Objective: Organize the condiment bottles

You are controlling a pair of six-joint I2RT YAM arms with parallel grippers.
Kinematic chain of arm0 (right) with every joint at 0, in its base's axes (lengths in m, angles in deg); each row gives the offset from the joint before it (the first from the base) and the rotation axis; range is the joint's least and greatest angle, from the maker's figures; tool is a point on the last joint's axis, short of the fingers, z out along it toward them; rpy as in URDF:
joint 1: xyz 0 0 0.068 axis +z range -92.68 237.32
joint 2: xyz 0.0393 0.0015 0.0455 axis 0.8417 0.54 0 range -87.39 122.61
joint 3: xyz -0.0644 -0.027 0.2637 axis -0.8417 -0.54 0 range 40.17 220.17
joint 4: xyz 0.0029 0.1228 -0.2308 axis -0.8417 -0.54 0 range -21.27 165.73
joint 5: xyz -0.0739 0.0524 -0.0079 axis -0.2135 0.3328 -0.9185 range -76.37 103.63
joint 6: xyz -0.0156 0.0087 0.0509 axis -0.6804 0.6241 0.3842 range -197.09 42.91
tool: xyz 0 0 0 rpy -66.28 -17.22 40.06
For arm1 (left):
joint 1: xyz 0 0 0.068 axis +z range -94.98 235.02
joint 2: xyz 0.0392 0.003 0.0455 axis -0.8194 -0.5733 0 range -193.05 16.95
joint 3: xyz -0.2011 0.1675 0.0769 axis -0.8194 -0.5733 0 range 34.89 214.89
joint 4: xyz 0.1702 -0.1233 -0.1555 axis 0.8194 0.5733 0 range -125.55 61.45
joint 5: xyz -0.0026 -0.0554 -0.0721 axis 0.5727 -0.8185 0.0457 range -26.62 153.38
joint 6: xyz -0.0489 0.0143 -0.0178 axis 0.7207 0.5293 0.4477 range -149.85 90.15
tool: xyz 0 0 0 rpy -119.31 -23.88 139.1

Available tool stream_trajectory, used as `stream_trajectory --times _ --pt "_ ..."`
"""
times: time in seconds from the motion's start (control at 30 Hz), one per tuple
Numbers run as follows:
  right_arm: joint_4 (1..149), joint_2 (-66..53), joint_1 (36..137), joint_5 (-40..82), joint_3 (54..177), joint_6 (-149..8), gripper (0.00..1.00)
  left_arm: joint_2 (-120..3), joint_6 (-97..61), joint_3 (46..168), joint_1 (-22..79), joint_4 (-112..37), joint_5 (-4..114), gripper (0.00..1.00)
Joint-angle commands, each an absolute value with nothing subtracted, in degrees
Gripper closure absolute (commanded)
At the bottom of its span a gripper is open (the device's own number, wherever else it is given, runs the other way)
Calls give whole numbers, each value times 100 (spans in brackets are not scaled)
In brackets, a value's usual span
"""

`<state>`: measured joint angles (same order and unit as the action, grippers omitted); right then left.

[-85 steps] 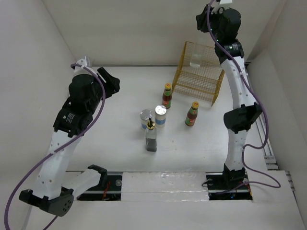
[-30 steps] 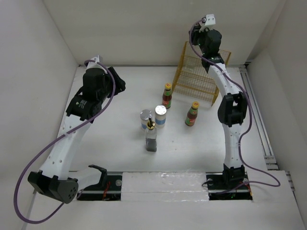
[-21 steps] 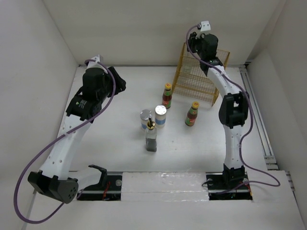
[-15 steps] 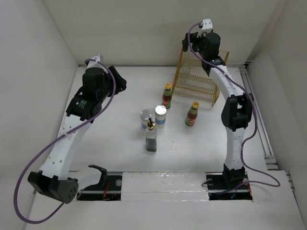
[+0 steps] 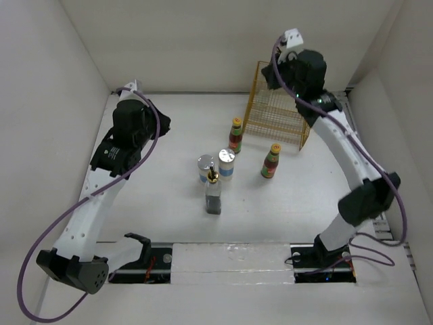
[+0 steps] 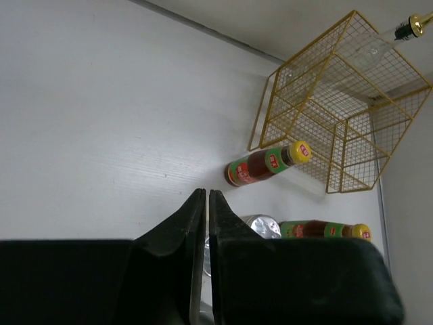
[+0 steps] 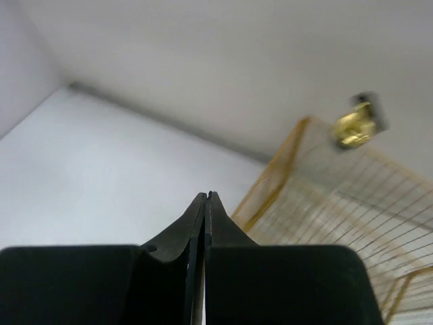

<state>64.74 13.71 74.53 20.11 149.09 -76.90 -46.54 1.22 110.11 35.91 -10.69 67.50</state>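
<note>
Five condiment bottles stand mid-table: a red one [image 5: 235, 135] in front of the rack, another red one [image 5: 271, 161] to its right, two white silver-lidded cylinders [image 5: 206, 167] [image 5: 226, 162], and a clear glass bottle with a gold spout [image 5: 214, 193]. A further glass bottle [image 6: 379, 44] stands in the rack's top tier; its gold spout [image 7: 353, 128] shows in the right wrist view. My left gripper [image 6: 206, 193] is shut and empty, high over the table's left. My right gripper [image 7: 206, 195] is shut and empty, by the rack's back left corner.
The yellow wire rack [image 5: 281, 112] stands at the back right against the wall. White walls enclose the table on the left, back and right. Both arm bases sit on the near edge rail [image 5: 230, 261].
The right arm has swung its elbow out to the right and lower, while its wrist stays near the rack's top. The left arm has barely shifted.
</note>
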Motion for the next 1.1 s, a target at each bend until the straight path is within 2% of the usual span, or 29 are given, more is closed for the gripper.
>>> stream_trajectory --times 0.0,0.03,0.1,0.13,0.17,0.2,0.23,0.3,0.37,0.43,0.63,0.97,1.07 --pt "6096 167 8269 2198 13592 -7613 100 -4501 205 11029 3604 -1069 6873 98" --pt "6157 -471 8411 2276 12814 -7612 100 -4502 205 11030 3604 -998 6874 98" --pt "6158 -1099 8927 2426 12124 -7612 81 -4502 284 11030 3604 -945 6926 98" --pt "6105 -1389 9096 2479 11825 -7612 69 -4502 285 10969 3604 -945 6926 97" --pt "6105 -1888 9263 2531 11317 -7525 48 -4450 363 10968 3604 -945 6926 94" --pt "6105 -2110 9447 2532 11077 -7472 39 -4449 364 10968 3604 -945 6926 87" --pt "6105 -2304 9780 2532 10840 -7419 33 -4449 425 10968 3551 -945 6926 72" --pt "6262 -2657 10141 2532 10338 -7287 22 -4449 477 10968 3490 -945 6979 61" --pt "6325 -2657 10371 2471 10187 -7226 21 -4449 478 10968 3489 -883 7032 52" --pt "6325 -2657 10582 2418 10134 -7278 19 -4396 478 10968 3437 -883 7032 50" --pt "6728 -2289 11250 2365 10002 -7383 18 -4291 531 11021 3384 -883 7032 50" --pt "7116 -1507 11576 2313 10292 -7586 17 -4177 531 10836 3384 -883 6891 50" --pt "7379 -1445 11576 2259 10231 -7586 20 -4177 531 10836 3384 -883 6891 50"
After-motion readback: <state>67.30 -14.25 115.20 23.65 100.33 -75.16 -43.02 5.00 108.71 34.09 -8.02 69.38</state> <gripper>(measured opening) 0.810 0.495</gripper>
